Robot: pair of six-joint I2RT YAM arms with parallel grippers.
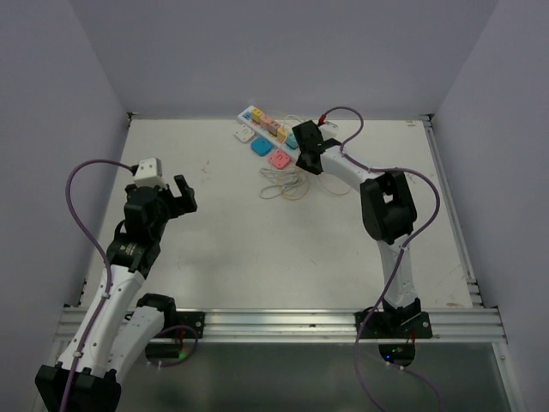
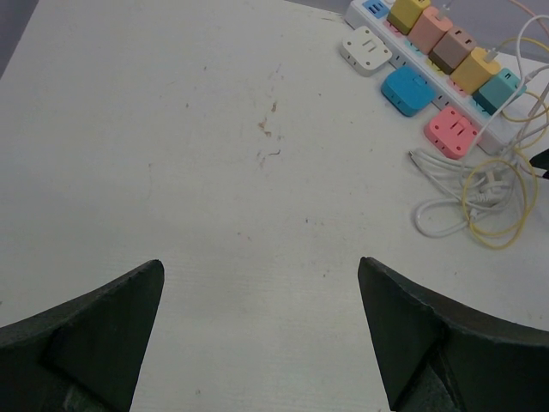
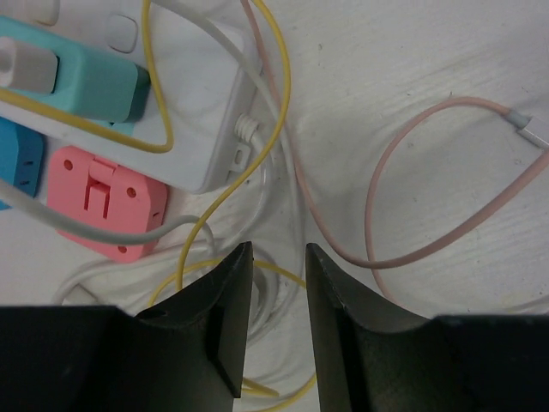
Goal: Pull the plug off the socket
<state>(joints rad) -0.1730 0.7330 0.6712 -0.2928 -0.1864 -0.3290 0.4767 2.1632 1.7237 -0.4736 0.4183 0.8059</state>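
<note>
Right claw nearly together over white cord beside socket end, far right; whether clamped, cannot tell. Left claw wide apart above counter, middle left.

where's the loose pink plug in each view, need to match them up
Top external: the pink plug lies far centre on the table, just nearer than the power strip.
Left wrist: upper right, the pink plug beside the power strip.
Right wrist: left of centre, the pink plug just below the power strip.
Shared landmark: the white power strip; the pink plug lies by its cord end.
</note>
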